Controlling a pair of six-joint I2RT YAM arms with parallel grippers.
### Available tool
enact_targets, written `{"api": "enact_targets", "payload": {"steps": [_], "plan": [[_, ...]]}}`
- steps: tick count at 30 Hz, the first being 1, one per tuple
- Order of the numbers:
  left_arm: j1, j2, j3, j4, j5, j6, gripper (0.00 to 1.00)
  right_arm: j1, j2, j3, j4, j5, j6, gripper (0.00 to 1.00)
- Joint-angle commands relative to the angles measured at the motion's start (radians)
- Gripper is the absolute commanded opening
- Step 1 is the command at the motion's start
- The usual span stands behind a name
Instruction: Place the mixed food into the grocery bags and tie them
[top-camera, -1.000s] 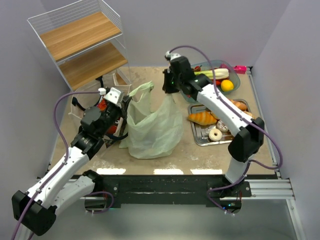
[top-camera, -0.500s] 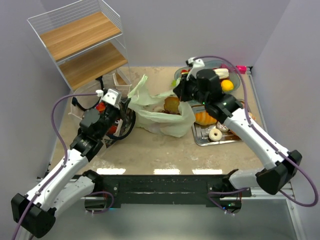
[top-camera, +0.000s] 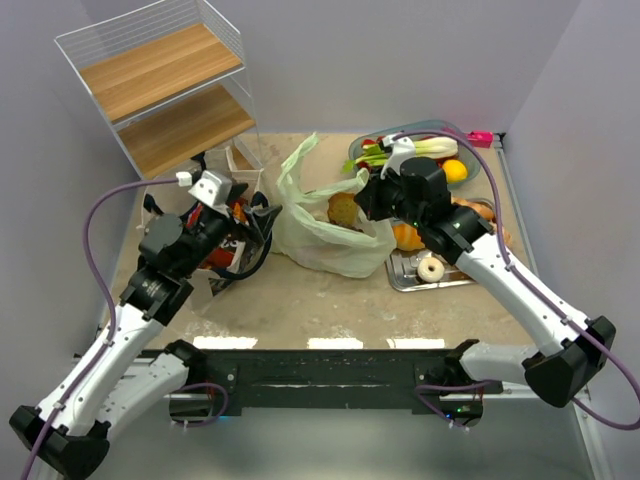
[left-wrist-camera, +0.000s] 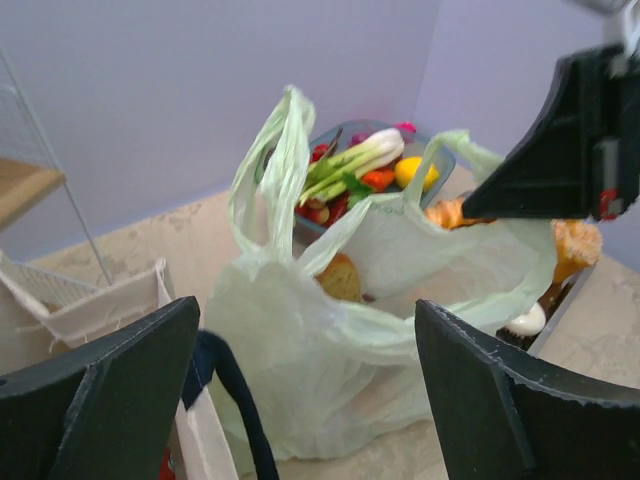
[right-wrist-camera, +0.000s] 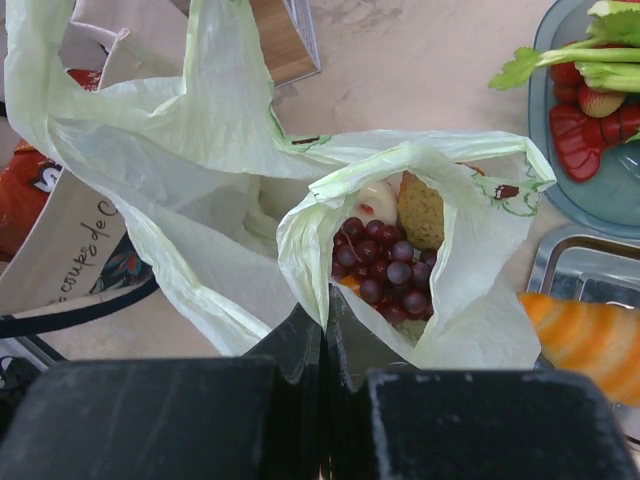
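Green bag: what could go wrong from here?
The right tool pinches only a thin edge of the green bag; the film may slip out or tear. Its mouth gapes with grapes near the rim, so a tilt may spill them. The left tool is open, so one handle is free.

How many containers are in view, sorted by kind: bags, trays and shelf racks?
Bags: 2, the pale-green bag and the canvas tote
Trays: 2, the blue-green dish and the metal tray
Shelf racks: 1, the wire rack
Total: 5
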Motion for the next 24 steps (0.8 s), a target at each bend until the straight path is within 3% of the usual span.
{"api": "enact_targets", "payload": {"steps": [1,14,24], "plan": [[-0.005,0.065,0.134,0.042,0.051,-0.038,0.96,0.001,-0.005,-0.021,0.029,-0.025,-0.019,0.00],[-0.005,0.452,0.344,0.171,0.106,-0.065,1.00,0.001,-0.040,-0.069,0.028,-0.025,-0.029,0.00],[-0.009,0.590,0.393,0.269,0.146,-0.122,0.98,0.001,-0.048,-0.099,0.023,-0.025,-0.035,0.00]]}}
